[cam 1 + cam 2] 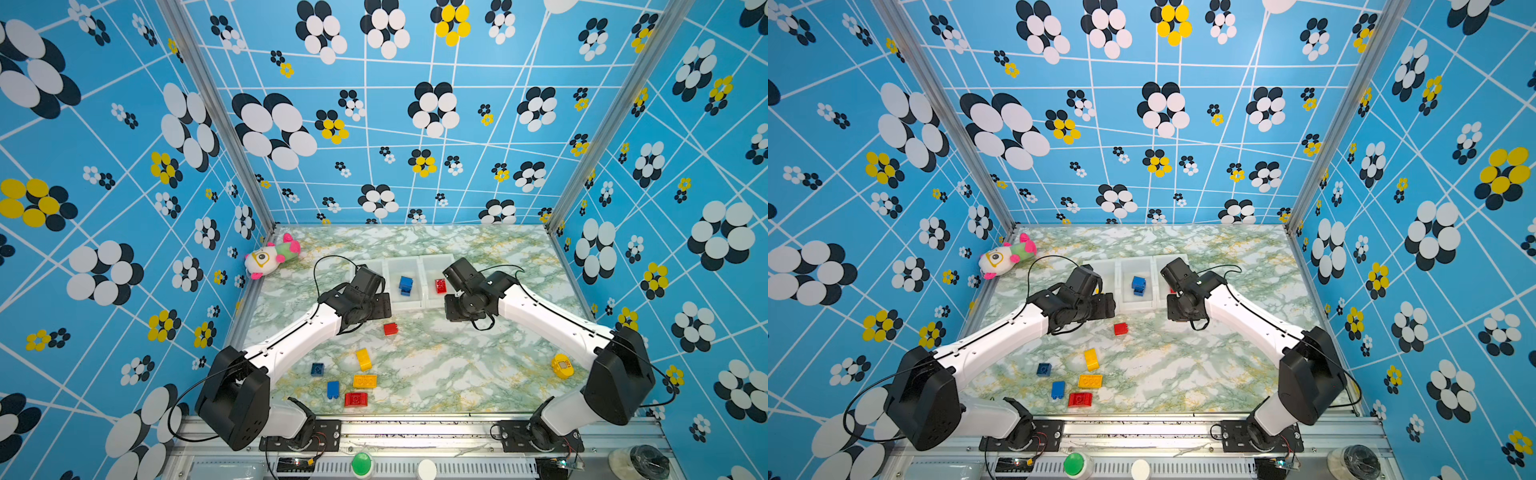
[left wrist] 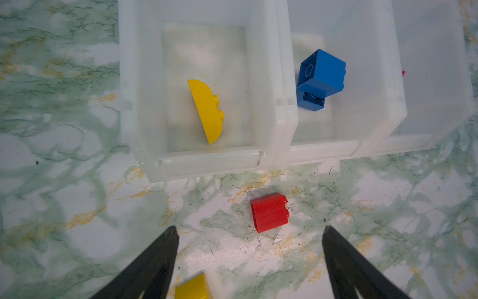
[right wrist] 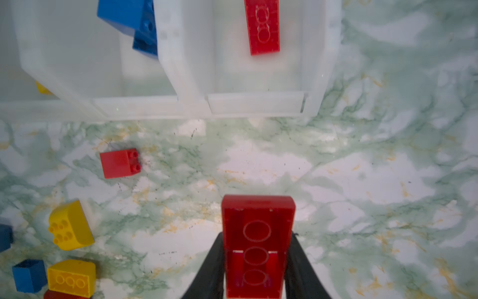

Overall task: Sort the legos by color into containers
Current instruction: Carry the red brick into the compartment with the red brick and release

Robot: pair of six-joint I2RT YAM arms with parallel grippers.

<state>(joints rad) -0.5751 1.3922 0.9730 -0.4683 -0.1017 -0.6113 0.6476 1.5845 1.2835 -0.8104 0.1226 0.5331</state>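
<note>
Three joined white containers [image 1: 405,306] stand in a row at mid-table. The left one [image 2: 212,160] holds a yellow half-round lego [image 2: 207,111], the middle one blue legos [image 2: 320,75], and the right one [image 3: 256,103] a red lego [image 3: 262,26]. My left gripper [image 2: 250,229] is open just in front of the bins, and a small red lego [image 2: 269,212] lies on the table near its fingertips. My right gripper [image 3: 257,234] is shut on a long red lego [image 3: 258,246], underside up, short of the right container. Several loose legos [image 1: 363,359] lie front left.
A round yellow labelled piece [image 1: 562,365] lies near the right arm's base. A white-green-pink plush toy [image 1: 270,257] rests at the back left corner. Patterned walls close in three sides. A green button [image 1: 361,463] sits on the front rail.
</note>
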